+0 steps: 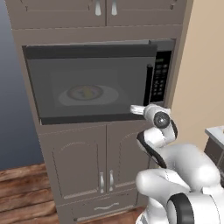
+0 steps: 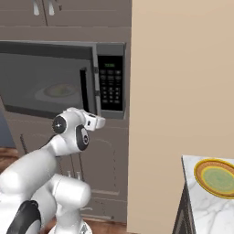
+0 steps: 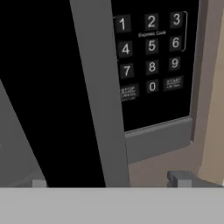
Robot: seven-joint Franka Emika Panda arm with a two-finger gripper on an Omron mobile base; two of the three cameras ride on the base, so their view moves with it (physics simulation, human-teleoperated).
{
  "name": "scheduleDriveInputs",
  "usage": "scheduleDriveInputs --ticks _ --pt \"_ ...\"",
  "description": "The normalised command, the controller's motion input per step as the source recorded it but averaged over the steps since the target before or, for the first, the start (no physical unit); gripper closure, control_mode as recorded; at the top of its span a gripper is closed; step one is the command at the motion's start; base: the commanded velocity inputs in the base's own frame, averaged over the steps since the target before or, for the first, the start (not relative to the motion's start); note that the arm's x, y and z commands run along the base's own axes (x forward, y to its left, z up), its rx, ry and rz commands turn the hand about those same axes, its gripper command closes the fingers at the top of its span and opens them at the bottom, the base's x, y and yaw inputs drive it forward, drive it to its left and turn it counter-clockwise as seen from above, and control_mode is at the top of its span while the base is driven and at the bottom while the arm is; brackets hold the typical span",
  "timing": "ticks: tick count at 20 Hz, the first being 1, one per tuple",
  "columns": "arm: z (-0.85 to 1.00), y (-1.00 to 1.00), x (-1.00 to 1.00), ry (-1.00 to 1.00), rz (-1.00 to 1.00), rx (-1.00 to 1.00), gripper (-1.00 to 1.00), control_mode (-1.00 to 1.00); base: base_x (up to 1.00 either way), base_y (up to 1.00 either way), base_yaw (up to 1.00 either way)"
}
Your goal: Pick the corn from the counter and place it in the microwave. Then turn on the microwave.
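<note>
The grey microwave is built into the brown cabinet wall. Its dark glass door stands slightly ajar. Through the glass I see the white plate with the small yellow corn on it. My gripper is open and holds nothing. Its two fingertips are spread wide in front of the door's free edge and the lower part of the black keypad. The hand hovers at the microwave's lower right corner, just below the bar handle.
A corner of the pale counter shows at the lower right, with an orange-rimmed round dish on it. A beige wall stands to the right of the microwave. Cabinet doors are below it and wooden floor at the left.
</note>
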Motion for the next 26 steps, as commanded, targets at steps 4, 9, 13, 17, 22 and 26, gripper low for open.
scheduleDriveInputs --ticks 4,9,13,17,22,26 --pt "0.00 -0.03 0.41 0.00 0.09 0.00 -1.00 -1.00 0.00 0.00 0.00" --pt "0.00 0.00 0.36 0.00 0.08 0.00 -1.00 -1.00 0.00 0.00 0.00" --pt "0.00 -0.01 0.33 0.00 0.07 0.00 -1.00 -1.00 0.00 0.00 0.00" --pt "0.00 -0.06 0.30 0.00 0.08 0.00 -1.00 -1.00 0.00 0.00 0.00" --pt "0.00 -0.10 0.27 0.00 0.08 0.00 -1.00 -1.00 0.00 0.00 0.00" --pt "0.00 -0.14 0.23 0.00 0.08 0.00 -1.00 -1.00 0.00 0.00 0.00"
